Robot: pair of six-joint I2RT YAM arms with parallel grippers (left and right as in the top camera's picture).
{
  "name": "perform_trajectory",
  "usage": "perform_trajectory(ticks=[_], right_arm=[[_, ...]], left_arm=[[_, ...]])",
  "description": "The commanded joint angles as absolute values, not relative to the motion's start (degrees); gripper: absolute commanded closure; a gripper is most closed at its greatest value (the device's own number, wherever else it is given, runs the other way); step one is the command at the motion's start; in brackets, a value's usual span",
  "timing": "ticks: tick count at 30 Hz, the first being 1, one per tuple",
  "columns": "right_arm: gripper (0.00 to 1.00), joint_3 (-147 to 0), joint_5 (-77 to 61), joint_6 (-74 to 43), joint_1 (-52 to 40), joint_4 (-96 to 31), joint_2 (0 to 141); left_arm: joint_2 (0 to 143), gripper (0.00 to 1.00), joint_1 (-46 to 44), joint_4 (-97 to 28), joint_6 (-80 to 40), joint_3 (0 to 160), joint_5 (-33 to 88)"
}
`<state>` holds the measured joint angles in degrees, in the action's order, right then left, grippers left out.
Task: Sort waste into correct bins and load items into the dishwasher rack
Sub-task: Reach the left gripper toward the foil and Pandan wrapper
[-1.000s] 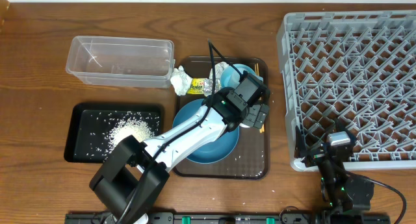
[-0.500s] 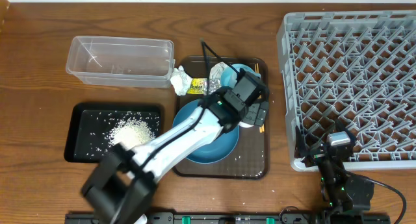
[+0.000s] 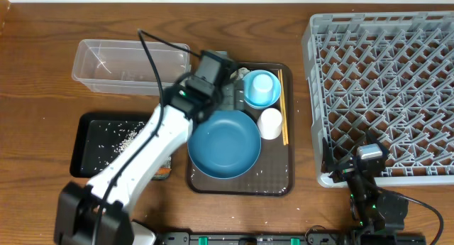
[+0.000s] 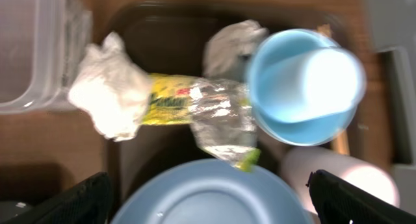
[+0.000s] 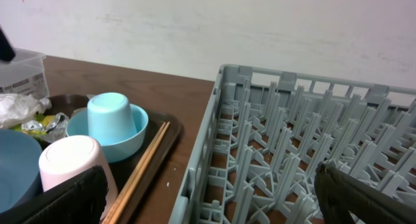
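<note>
The left gripper (image 4: 218,201) is hovering wide open and empty above the crumpled yellow-and-silver wrapper (image 4: 195,107), which is lying at the brown rectangular serving tray's (image 3: 273,177) far-left corner, seemingly lining up to grab it for binning.

Looks like a robotics lab bench to me. 2 robot arms are fixed at the near edge of a wooden table (image 3: 42,60), the left arm (image 3: 142,153) reaching over it with a black cable (image 3: 149,53) looping above, the right arm (image 3: 369,195) folded low. A bare white wall (image 5: 195,23) stands behind. A plate (image 3: 223,145) and bowl (image 3: 250,99) are laid out on a brown tray (image 3: 284,181) between a grey rack (image 3: 383,82), a clear tub (image 3: 131,66) and a black tray (image 3: 85,167).
</note>
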<state>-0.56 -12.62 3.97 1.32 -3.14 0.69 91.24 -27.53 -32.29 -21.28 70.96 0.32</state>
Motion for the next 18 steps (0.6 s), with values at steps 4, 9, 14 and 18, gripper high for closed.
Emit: perform_trajectory(ticks=[4,9,14,18], right_arm=[[0.01,-0.32,-12.47,3.27,1.85,-3.16,0.40],[0.01,-0.32,-12.47,3.27,1.85,-3.16,0.40],[0.01,-0.32,-12.47,3.27,1.85,-3.16,0.40],[0.01,-0.32,-12.47,3.27,1.85,-3.16,0.40]], left_arm=[[95.70,0.02,-25.76,-31.22,-17.17,71.26,6.02],[98.24,0.02,-26.59,-30.22,-17.19,71.26,6.02],[101.23,0.02,-26.61,-30.11,-17.17,71.26,6.74],[102.74,0.02,-26.89,-29.04,-17.17,71.26,7.07]])
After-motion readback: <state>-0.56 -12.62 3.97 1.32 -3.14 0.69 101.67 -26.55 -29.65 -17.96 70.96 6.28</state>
